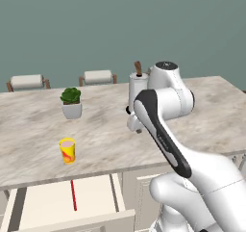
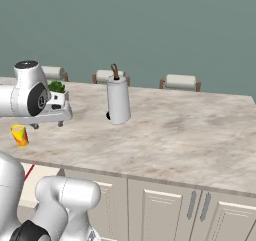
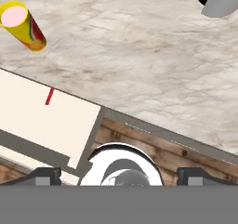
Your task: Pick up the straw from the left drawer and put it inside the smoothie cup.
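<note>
The red straw [image 1: 73, 195] lies flat on the pale bottom of the open left drawer [image 1: 48, 204], below the counter's front edge. The yellow smoothie cup [image 1: 67, 150] stands upright on the counter just behind the drawer. My gripper [image 1: 136, 128] hovers above the counter, right of the cup and apart from both things. Its fingers [image 3: 46, 174] stand wide apart with nothing between them. In the hand view the cup [image 3: 23, 25] is at the upper left, and a short piece of the straw [image 3: 49, 96] shows in the drawer [image 3: 42, 121]. From the right base view, the gripper [image 2: 48, 125] hangs near the cup [image 2: 19, 135].
A white pot with a green plant [image 1: 71, 102] stands behind the cup. A paper towel roll on a holder [image 1: 138, 89] stands behind the gripper. Chair backs [image 1: 98, 77] line the counter's far side. Shut cabinet fronts [image 2: 160, 210] sit under the marble counter [image 2: 190, 135].
</note>
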